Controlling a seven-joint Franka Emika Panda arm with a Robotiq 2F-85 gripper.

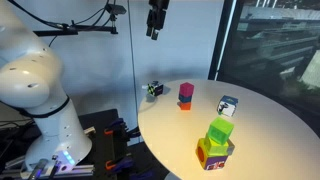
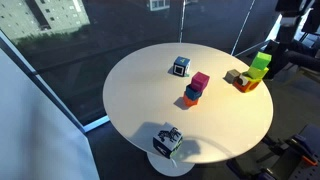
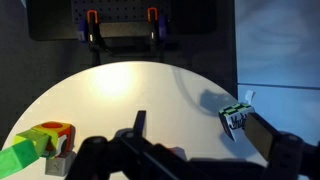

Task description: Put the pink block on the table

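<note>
Right now the jaws are hanging spread and empty, high above the counter point(image 1: 265, 125) — the pink block point(image 1: 186, 90) is sitting atop a small stack point(image 2: 190, 97). Coming straight down and pinching only its sides would probably spare that stack.

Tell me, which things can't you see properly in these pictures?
- Wrist view: the dark tool blocks the bottom, so the small magenta-pink cube cannot be picked out there.
- Wrist view: the lime-green cube is cut off by the left edge.
- In the first exterior view: the markings on the small black-and-green cube are too small to read.
</note>
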